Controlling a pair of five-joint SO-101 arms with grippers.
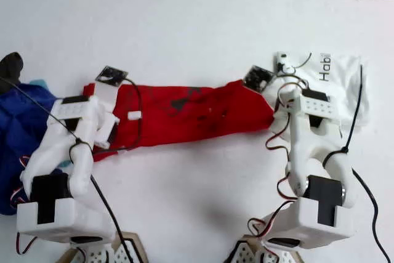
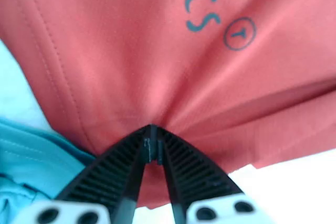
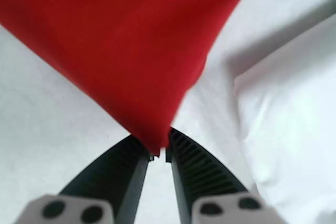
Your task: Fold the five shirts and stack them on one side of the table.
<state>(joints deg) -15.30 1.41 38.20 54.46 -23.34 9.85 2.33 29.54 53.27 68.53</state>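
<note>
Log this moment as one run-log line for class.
left gripper: shut on red shirt | right gripper: shut on red shirt | shirt: stretched between them | white shirt: by right arm

The red shirt (image 1: 184, 115) has a dark, smudgy print across its middle. Close up, its lettering and a ringed mark look dark teal. At the left lies a deep blue shirt (image 1: 18, 133), with a pale turquoise shirt (image 2: 26, 150) beside it. At the far right, a white shirt (image 1: 351, 84) carries black lettering. The table (image 1: 184, 23) is white. The left arm (image 1: 68, 152) and right arm (image 1: 314, 146) are white with black motor blocks. The left gripper (image 2: 152, 142) and right gripper (image 3: 157, 153) have black, ribbed fingers.
</note>
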